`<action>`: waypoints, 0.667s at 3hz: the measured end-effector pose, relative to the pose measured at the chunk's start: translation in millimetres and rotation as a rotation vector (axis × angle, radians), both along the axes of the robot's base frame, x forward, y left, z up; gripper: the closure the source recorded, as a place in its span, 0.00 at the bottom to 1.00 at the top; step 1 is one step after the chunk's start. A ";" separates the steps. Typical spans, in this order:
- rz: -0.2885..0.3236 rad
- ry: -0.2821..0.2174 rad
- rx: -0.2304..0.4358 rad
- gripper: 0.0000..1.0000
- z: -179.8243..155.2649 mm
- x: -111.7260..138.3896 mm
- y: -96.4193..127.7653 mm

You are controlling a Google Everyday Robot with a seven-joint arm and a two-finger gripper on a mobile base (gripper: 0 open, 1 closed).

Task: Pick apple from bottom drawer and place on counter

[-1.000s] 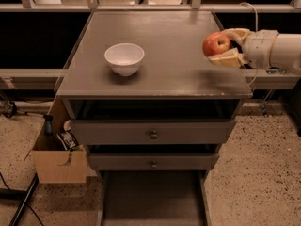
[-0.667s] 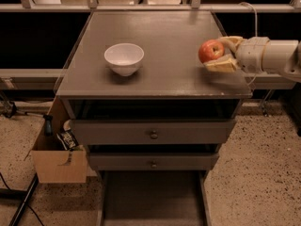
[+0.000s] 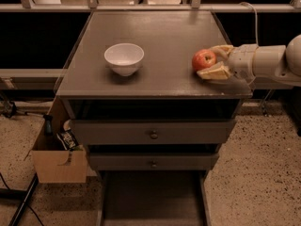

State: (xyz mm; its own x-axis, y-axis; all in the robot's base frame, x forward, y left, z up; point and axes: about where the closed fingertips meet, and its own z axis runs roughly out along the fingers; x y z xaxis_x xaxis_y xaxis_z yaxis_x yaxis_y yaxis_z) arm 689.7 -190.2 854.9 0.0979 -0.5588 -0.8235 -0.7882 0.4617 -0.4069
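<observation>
The small red apple (image 3: 203,59) with a yellowish patch is held between the two fingers of my gripper (image 3: 210,61), low over the right side of the counter (image 3: 160,36). I cannot tell whether the apple touches the top. The white arm reaches in from the right edge. The bottom drawer (image 3: 150,199) is pulled open at the lower middle, and its floor shows nothing in it.
A white bowl (image 3: 124,58) stands on the counter's left half. Two grey drawers with round knobs (image 3: 154,134) are shut. A cardboard box (image 3: 59,149) with items sits on the terrazzo floor at the cabinet's left.
My gripper has carried the apple leftward and lower, to just over the counter's right side.
</observation>
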 end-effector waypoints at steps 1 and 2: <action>0.000 0.000 0.000 0.82 0.0 0.0 0.0; 0.000 0.000 0.000 0.57 0.0 0.0 0.1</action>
State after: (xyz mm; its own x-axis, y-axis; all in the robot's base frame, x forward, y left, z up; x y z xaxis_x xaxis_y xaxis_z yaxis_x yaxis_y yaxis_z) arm 689.7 -190.1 854.8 0.0979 -0.5587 -0.8235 -0.7883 0.4616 -0.4069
